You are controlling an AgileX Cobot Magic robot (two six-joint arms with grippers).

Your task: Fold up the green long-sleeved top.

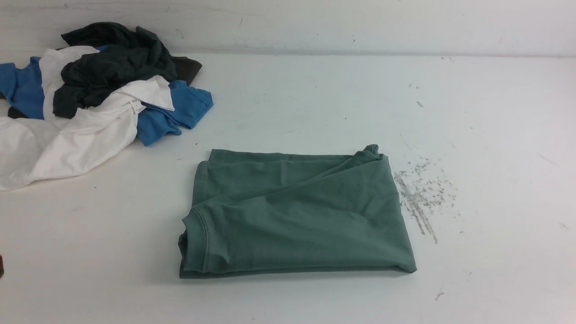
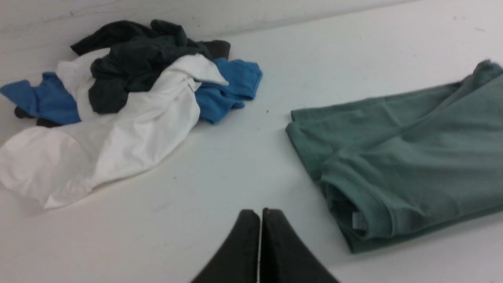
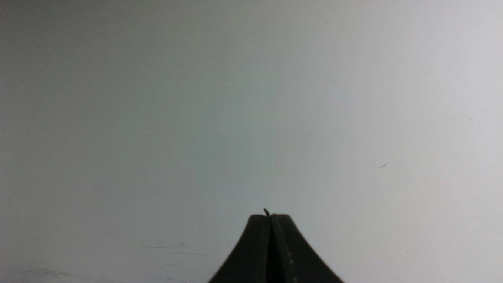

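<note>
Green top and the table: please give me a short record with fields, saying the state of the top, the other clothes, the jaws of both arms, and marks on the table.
green top: lies folded into a rough rectangle, near the table's middle
neck tag: white, shows at the collar
pile of clothes: dark, blue and white garments, far left, apart from the green top
left gripper: jaws shut, holding nothing
right gripper: jaws shut, holding nothing
table: white, grey scuff marks to the right of the top
</note>
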